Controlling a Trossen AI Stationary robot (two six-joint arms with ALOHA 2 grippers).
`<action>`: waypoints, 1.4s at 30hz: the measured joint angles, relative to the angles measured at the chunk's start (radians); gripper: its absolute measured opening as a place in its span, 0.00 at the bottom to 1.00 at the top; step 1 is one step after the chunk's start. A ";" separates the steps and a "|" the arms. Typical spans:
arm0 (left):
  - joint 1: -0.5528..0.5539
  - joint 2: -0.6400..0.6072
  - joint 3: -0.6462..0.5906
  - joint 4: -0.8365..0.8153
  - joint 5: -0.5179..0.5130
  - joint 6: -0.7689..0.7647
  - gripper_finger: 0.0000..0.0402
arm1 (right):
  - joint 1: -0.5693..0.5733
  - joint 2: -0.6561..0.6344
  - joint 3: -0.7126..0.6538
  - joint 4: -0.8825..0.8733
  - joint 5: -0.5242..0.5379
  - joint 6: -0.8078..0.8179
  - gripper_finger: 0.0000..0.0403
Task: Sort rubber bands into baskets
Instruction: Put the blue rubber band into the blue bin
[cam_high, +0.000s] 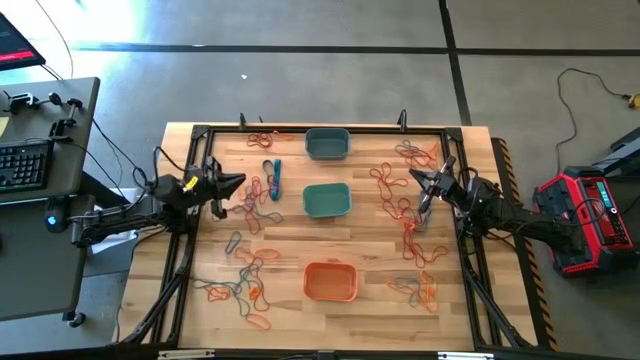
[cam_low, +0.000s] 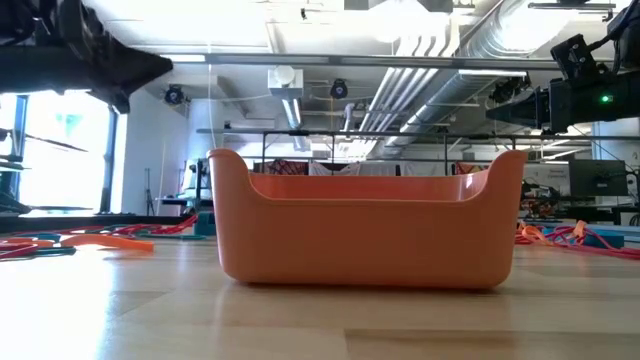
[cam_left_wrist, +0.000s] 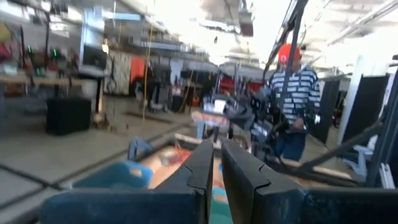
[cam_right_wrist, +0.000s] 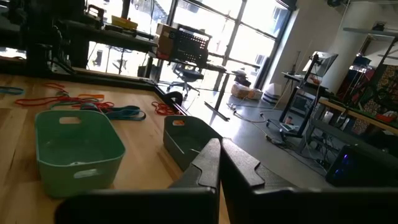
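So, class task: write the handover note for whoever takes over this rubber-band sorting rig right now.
Left gripper: raised over the table's left side, fingers nearly shut, nothing visibly held.
Right gripper: raised over the right side, shut, nothing visibly held.
Baskets in a middle column: grey-blue basket far, teal-green basket centre, orange basket near. All look empty.
Rubber bands lie scattered left and right of the baskets.
Done: nothing sorted yet.
Left: every band.

You've got three baskets lined down the table's middle: grey-blue (cam_high: 327, 144), teal-green (cam_high: 326, 200), orange (cam_high: 330, 281), all upright. Rubber bands (cam_high: 250, 285) lie scattered in tangles on both sides, orange, red, blue.
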 joint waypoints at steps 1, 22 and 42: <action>0.000 0.005 0.000 -0.010 0.005 -0.010 0.06 | 0.000 0.000 0.000 0.000 0.000 0.000 0.00; 0.001 0.406 0.050 0.068 -0.092 0.041 0.06 | 0.000 0.000 0.000 0.000 -0.005 0.000 0.00; 0.143 1.048 0.475 -0.280 -0.270 -0.081 0.13 | 0.000 0.000 0.000 0.000 -0.007 0.000 0.00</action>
